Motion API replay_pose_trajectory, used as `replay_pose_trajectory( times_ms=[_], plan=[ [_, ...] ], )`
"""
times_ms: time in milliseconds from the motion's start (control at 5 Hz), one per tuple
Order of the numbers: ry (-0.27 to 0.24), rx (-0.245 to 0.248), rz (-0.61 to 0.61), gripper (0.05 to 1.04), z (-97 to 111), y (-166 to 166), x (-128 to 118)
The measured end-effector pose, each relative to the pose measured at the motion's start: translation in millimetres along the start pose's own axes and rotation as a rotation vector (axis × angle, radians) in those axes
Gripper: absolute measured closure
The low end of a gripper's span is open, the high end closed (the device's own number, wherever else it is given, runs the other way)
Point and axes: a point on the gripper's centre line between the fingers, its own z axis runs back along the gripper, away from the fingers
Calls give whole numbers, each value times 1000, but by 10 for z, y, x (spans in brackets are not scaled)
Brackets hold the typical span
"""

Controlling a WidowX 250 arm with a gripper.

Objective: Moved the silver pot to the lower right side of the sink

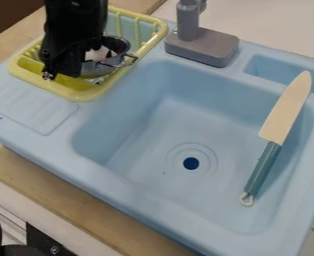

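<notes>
The black gripper [67, 59] hangs at the upper left over the yellow dish rack [87, 94], right against the left side of the silver pot [106, 66]. That pot sits in the rack, its handle toward the sink, and the gripper hides part of it. Something pale and dark shows inside the pot. The light blue sink [146, 145] lies to the right of the rack, with its drain near the middle of the basin.
A toy knife [286, 110] with a teal handle lies slanted along the sink's right side, its blade tip on the upper rim. The grey faucet base [202, 47] stands behind the basin. A dark cable and hardware show at the lower left.
</notes>
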Motion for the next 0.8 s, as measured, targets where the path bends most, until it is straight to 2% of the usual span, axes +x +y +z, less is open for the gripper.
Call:
replay_pose_trajectory(
  times_ms=[600, 800],
  plan=[
    [35, 20, -12, 1027, 46, -297, -145],
    [70, -9, 28, 1027, -18, -346, -228]
  ],
)
